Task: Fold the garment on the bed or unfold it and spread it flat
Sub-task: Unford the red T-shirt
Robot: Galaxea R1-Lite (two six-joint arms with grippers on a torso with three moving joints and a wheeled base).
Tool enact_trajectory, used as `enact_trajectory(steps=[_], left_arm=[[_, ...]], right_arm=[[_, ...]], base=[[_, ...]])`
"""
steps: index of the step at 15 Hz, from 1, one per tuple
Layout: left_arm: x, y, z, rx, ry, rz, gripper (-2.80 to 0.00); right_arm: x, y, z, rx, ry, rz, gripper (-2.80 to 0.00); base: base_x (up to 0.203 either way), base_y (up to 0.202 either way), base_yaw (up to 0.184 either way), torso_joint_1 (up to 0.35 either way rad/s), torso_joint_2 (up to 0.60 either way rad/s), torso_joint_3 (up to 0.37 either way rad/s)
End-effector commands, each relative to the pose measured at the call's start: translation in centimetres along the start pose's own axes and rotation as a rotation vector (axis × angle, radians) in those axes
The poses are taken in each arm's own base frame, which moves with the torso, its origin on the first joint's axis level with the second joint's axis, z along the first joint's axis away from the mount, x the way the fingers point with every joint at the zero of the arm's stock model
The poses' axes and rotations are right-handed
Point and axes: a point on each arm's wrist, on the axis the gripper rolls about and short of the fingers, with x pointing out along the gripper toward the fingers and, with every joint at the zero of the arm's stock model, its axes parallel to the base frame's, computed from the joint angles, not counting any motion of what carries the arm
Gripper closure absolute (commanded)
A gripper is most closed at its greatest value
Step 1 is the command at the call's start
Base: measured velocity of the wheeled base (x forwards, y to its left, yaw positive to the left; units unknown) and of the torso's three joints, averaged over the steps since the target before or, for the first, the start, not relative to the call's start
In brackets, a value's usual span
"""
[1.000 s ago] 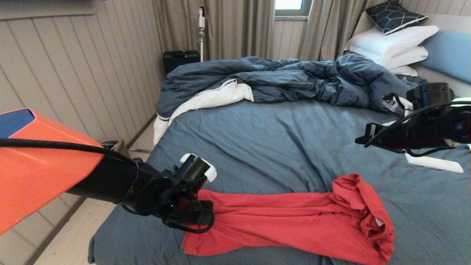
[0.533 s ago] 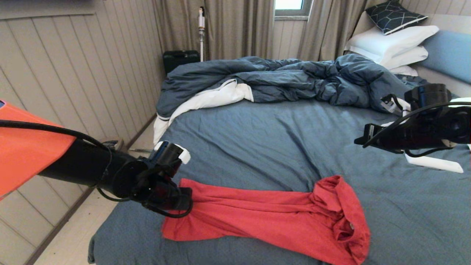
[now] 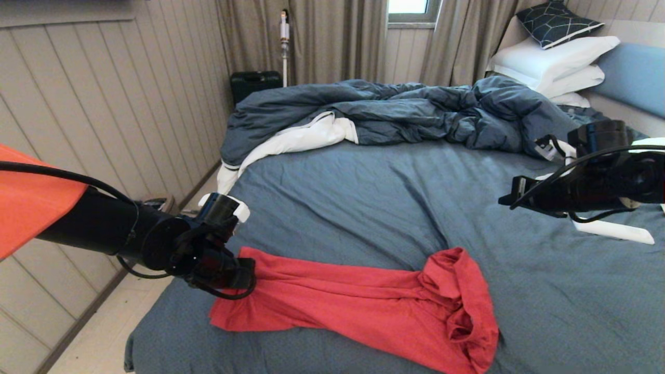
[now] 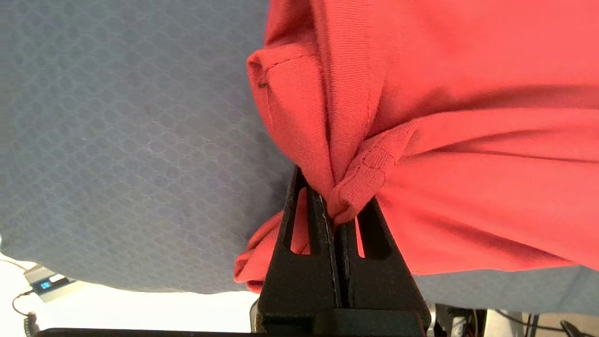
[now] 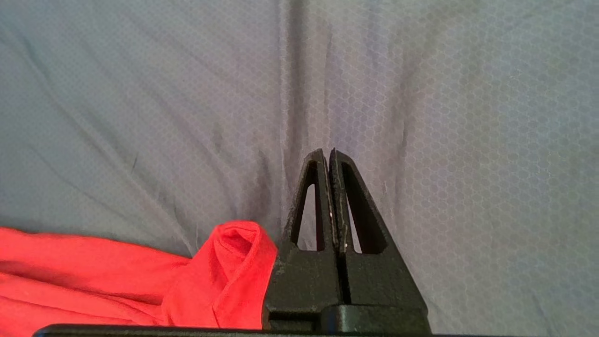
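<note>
Red T-shirt (image 3: 363, 306) lies bunched in a long rope-like band across the near part of the bed (image 3: 374, 202), on the slate-blue fitted sheet; one end at the bed's near-left edge, the other end crumpled into a loose roll toward the near middle; print not visible; left gripper (image 3: 240, 274) at the shirt's left end, low over the sheet, jaws pressed together on a pinch of hemmed red fabric, seen clearly in the left wrist view (image 4: 339, 213); right gripper (image 3: 506, 199) hovers above the sheet on the right side of the bed, apart from the shirt, jaws fully closed and holding nothing, right wrist view (image 5: 327, 157) shows bare sheet beneath the tips and the shirt's rolled end (image 5: 224, 276) beside it; rumpled dark blue duvet (image 3: 395, 111) with white lining piled across the far part of the bed; white pillows (image 3: 550, 65) stacked at far right by the blue headboard (image 3: 636, 78).
</note>
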Motion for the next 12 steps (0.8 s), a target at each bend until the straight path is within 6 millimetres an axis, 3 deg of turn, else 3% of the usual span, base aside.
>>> enact_trajectory(steps=[1, 6, 12], left_arm=[[0.2, 0.1, -0.2, -0.001, 0.008, 0.004, 0.00], [0.6, -0.1, -0.4, 0.001, 0.023, -0.005, 0.00], [0.7, -0.9, -0.5, 0.013, 0.015, -0.016, 0.00]], right_arm=[[0.1, 0.0, 0.0, 0.002, 0.003, 0.001, 0.00], [0.4, 0.7, -0.9, -0.013, 0.040, 0.018, 0.00], [2.1, 9.1, -8.2, -0.120, 0.286, 0.181, 0.00]], base=[[0.000, 0.000, 0.000, 0.000, 0.00, 0.000], [0.000, 0.000, 0.000, 0.000, 0.00, 0.000], [0.000, 0.000, 0.000, 0.000, 0.00, 0.000]])
